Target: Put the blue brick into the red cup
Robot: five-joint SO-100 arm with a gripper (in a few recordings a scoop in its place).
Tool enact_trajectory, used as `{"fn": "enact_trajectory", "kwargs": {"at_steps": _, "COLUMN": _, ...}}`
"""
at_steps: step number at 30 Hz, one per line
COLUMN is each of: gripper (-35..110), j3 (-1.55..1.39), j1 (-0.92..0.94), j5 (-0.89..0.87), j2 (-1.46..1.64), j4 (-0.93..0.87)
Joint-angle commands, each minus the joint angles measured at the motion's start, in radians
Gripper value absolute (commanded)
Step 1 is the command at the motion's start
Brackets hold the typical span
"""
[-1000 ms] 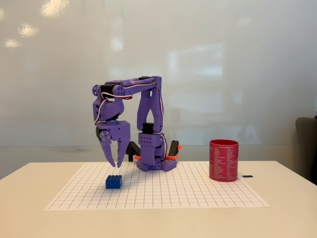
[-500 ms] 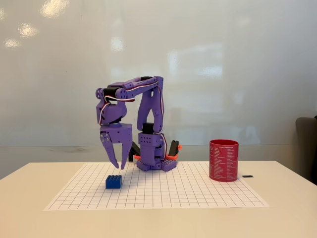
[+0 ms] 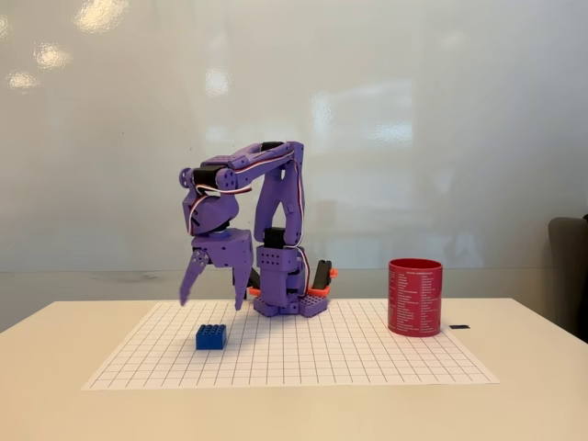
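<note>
Pale tabletop (image 3: 55,404) is carrying a white grid sheet (image 3: 367,363). Lying on the sheet: blue brick (image 3: 211,337) at left, red cup (image 3: 414,297) standing upright at right, arm base (image 3: 290,303) sitting behind.

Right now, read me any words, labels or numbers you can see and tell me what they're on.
Red cup: rows of small white print run down its side, too small to read.
Nothing else carries text: the blue brick, the grid mat and the purple arm show none.
</note>
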State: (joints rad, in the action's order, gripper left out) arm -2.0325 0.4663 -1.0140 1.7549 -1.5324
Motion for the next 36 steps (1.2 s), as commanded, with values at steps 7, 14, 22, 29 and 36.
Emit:
{"fn": "enact_trajectory", "kwargs": {"at_steps": 7, "gripper": 49, "j3": -0.115, "j1": -0.075, "j5": 0.011, "j2": -0.003, "j4": 0.126}}
{"fn": "enact_trajectory", "kwargs": {"at_steps": 14, "gripper": 48, "j3": -0.146, "j1": -0.083, "j5": 0.023, "j2": -0.031, "j4": 0.193}}
{"fn": "enact_trajectory", "kwargs": {"at_steps": 22, "gripper": 44, "j3": -0.149, "j1": -0.012, "j5": 0.038, "j2": -0.095, "j4": 0.242}}
{"fn": "enact_trajectory", "kwargs": {"at_steps": 29, "gripper": 25, "j3": -0.115, "j1": 0.0, "j5": 0.017, "j2": -0.126, "j4": 0.247}}
{"fn": "enact_trajectory", "kwargs": {"at_steps": 36, "gripper": 27, "j3": -0.112, "j1": -0.008, "j5": 0.1, "j2": -0.124, "j4": 0.267}}
